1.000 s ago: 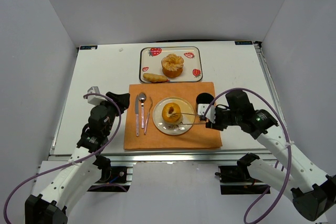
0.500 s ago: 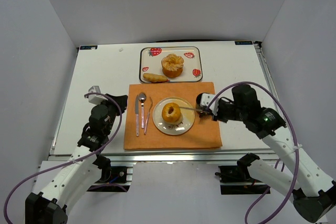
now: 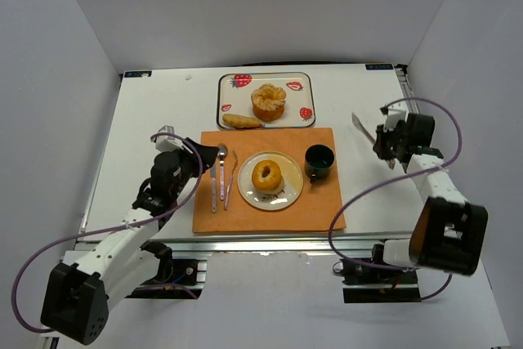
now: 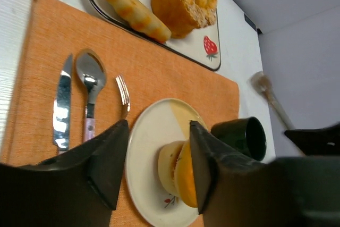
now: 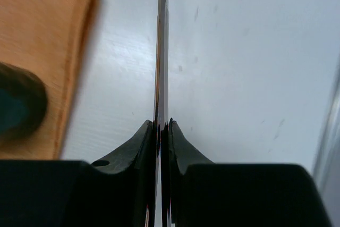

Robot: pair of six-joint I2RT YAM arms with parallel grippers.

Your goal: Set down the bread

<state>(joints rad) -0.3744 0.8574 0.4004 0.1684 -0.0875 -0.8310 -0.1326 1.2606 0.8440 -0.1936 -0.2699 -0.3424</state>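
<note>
**Finding the bread (image 3: 266, 176) on the plate (image 3: 288, 196)**

We see the bread sitting on the round plate in the middle of the frame, on the orange mat (image 3: 261, 220). Our right gripper (image 5: 161, 128) is at the right side, pinching thin metal tongs (image 5: 161, 51). Our left gripper (image 4: 158, 125) is spread wide, left of the middle, near the knife (image 3: 212, 179).

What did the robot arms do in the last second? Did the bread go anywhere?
The right gripper, shut on the tongs, pulled away from the bread and swung out to the right, off the mat. The left gripper, open, edged forward towards the cutlery. The bread stayed on its plate; the cup, tray and cutlery did not move.
</note>
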